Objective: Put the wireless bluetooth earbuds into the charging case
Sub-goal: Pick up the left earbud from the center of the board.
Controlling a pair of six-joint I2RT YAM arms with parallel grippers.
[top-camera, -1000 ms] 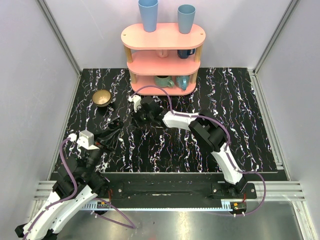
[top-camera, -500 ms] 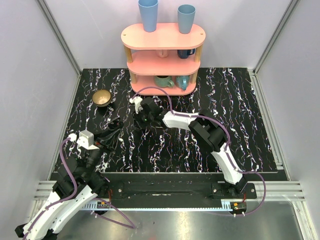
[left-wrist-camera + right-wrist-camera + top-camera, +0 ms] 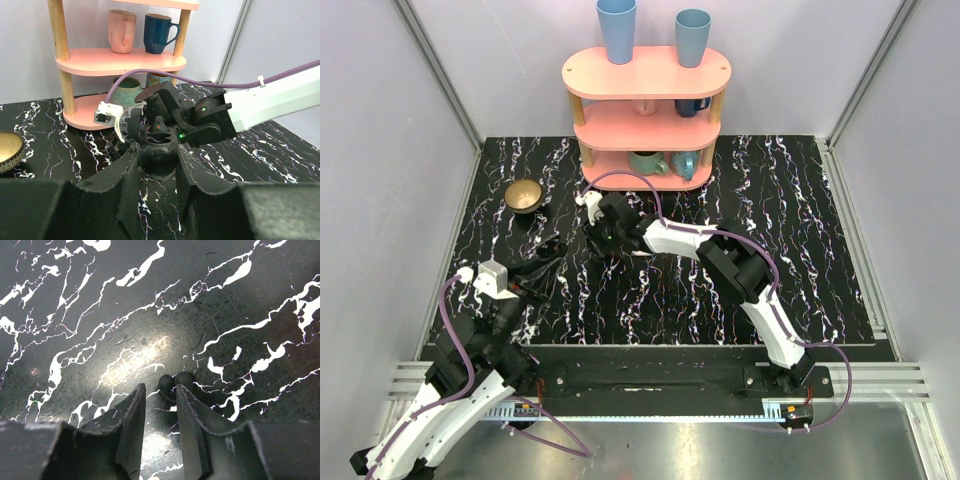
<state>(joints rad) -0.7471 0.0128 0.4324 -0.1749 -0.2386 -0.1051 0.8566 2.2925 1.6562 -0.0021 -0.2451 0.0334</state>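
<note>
Pick-up step: right gripper (image 3: 160, 390) hangs low over the marble (image 3: 75, 355), jaws slightly apart and empty, 1 dark earbud (image 3: 175, 382) lying just past its tips, left gripper (image 3: 156, 156) clamped on what looks like the charging case (image 3: 159, 168), so next: nudge forward, close.

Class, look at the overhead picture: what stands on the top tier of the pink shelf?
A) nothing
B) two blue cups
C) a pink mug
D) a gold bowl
B: a tall blue cup and a shorter blue cup stand upright on the top tier of the pink shelf.
</note>
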